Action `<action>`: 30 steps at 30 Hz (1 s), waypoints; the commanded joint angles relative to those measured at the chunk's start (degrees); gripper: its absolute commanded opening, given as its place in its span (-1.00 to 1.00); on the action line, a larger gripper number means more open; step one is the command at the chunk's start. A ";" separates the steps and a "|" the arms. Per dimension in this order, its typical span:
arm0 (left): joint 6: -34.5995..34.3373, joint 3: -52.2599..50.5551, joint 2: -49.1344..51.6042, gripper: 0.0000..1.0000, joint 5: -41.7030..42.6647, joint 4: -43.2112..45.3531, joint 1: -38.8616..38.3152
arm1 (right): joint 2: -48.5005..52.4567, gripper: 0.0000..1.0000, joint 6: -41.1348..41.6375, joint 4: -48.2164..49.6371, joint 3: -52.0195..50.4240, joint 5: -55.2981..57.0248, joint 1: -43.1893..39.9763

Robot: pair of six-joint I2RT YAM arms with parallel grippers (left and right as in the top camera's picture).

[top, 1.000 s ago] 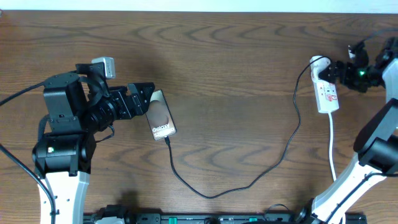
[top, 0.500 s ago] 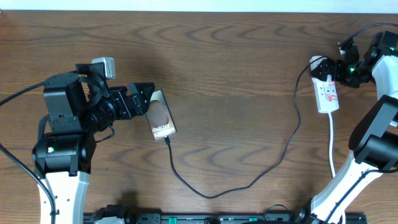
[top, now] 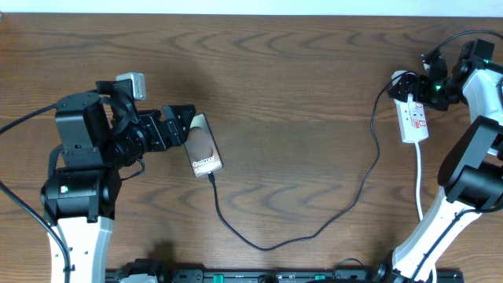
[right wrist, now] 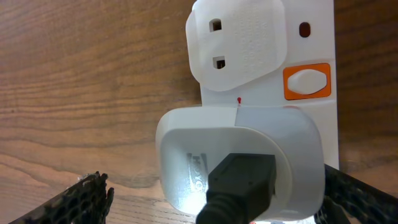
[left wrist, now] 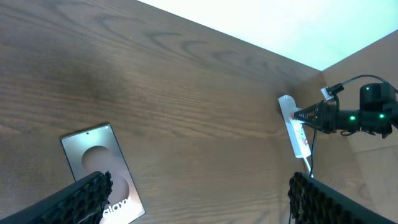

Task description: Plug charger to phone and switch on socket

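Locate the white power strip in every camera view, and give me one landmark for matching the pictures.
Overhead: the power strip lies at the far right, in the upper half.
Left wrist: the power strip sits right of centre, small and slanted.
Right wrist: the power strip fills the middle and right, seen close up.
Shared landmark: the white plug seated at one end of the strip.

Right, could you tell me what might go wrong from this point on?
1. The right gripper, open, sits over the white adapter, while the switch lies off to one side; a press might land on the adapter instead.
2. The socket lies loose on the table, so a sideways push may slide it.
3. The left gripper is high above the table; if it comes down, a nudge could tug the charger at the phone's end.
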 commanded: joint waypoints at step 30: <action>0.57 -0.22 -0.09 0.85 0.74 -0.02 -0.07 | -1.05 0.99 4.50 -3.04 2.69 -2.21 0.13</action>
